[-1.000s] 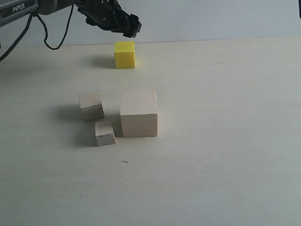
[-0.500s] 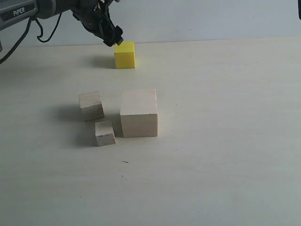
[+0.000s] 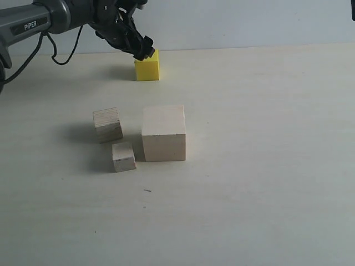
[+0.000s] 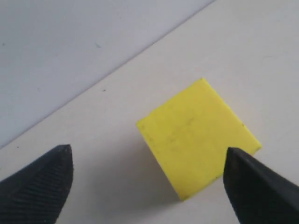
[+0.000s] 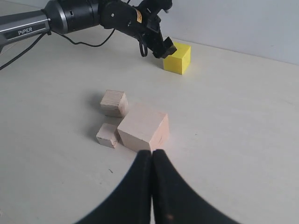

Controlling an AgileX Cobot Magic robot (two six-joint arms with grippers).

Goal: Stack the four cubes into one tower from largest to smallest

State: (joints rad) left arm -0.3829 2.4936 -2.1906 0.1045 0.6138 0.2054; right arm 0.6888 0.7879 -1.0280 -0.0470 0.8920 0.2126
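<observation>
Lying on the surface (image 3: 266, 166): four cubes are seen singly, none set on another.
Left gripper (image 3: 143, 54): it is held at the yellow cube's upper far-left corner; its fingers (image 4: 46, 184) are spread wide, with the cube seen between them. Contact cannot be told.
Right gripper (image 5: 152, 156): it is held above the near part of the surface, its fingers pressed together with nothing between them.
Large pale wood cube (image 3: 163, 133): it is placed near the middle of the surface.
Yellow cube (image 3: 147, 65): it is set well apart from the others, near the back wall.
Layered plywood cube (image 3: 107, 124): it is placed left of the large cube, with a gap between.
Smallest pale cube (image 3: 123, 156): it is placed just beside the large cube's lower left corner, in front of the plywood cube.
</observation>
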